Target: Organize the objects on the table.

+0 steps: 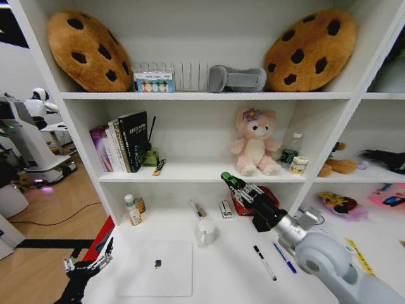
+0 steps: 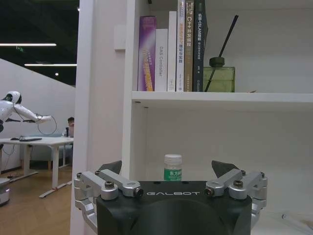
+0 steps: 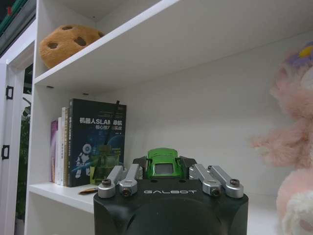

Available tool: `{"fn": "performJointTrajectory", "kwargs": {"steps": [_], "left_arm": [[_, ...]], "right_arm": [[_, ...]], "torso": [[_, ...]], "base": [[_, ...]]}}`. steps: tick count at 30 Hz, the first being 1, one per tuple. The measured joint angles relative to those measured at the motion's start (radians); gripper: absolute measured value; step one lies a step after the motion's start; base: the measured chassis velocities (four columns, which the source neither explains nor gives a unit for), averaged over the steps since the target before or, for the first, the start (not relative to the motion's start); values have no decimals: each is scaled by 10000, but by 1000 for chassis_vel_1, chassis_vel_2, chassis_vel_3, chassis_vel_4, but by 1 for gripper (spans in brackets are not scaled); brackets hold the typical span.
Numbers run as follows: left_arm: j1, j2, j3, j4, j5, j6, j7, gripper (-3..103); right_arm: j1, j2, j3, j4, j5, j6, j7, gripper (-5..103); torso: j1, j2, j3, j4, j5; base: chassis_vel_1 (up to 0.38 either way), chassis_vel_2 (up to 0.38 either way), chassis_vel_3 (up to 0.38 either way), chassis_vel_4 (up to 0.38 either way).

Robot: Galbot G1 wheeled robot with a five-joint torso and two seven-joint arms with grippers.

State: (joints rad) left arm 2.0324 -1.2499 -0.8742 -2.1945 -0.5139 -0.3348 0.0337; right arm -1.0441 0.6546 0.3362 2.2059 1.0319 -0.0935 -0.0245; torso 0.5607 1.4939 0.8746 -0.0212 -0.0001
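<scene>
Nearest you, the left gripper (image 1: 85, 265) hangs low off the front left corner of the table (image 1: 228, 278), fingers spread apart and holding nothing; treat it as idle. Just beside it the laptop (image 1: 155, 268) lies closed and flat near the front edge. To its right, the dark pen (image 1: 265, 262) and the blue pen (image 1: 285, 258) lie side by side on the white top, close together but apart, both in full view to the left of your right arm.

Your working hand is the right gripper (image 1: 229, 181), raised above the table at about the level of the lower shelf (image 1: 196, 172). In the right wrist view its jaws are closed on the car (image 3: 163, 163), which sits squarely between the fingers (image 3: 123, 178), roof upward and nose pointing ahead toward the back of the shelf bay.

So you appear to be mid-carry: the car is lifted and not yet placed. The next move calls for choosing a bare spot and lowering the car level before you let go. Mind the plush (image 1: 254, 142) close on the right of your gripper, and the books (image 1: 121, 142) farther along the shelf to the left. The pens and laptop seem not yet tidied.
</scene>
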Motion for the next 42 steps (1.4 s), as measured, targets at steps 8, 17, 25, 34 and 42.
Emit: {"fn": "performJointTrajectory", "kwargs": {"steps": [8,17,25,34,42], "left_arm": [[-104,-240,-79,-553,29,220,-132,100],[-123,-318,-315,-1132,-306,362,-224,100],[-131,-313,-400,-1125,-423,373,-239,100],[-219,-300,-371,-1031,-435,372,-260,100],[-231,-212,-463,-1058,-598,371,-269,100]], "right_arm": [[3277,477,-2495,-1691,634,-556,786,36],[5461,1262,-4880,-3402,894,-1033,1370,36],[6117,1457,-5396,-3557,975,-1347,1837,49],[5033,782,-4034,-2240,1205,-1437,1963,76],[531,-622,158,1255,1289,-1427,1833,99]], "torso": [[0,-1,-1,-3,0],[1,-1,0,-3,1],[0,0,-1,-1,0],[-1,0,-2,1,3],[-3,2,-4,-11,2]], "base": [[0,0,0,0],[0,0,0,0],[0,0,0,0],[0,0,0,0],[0,0,0,0]]}}
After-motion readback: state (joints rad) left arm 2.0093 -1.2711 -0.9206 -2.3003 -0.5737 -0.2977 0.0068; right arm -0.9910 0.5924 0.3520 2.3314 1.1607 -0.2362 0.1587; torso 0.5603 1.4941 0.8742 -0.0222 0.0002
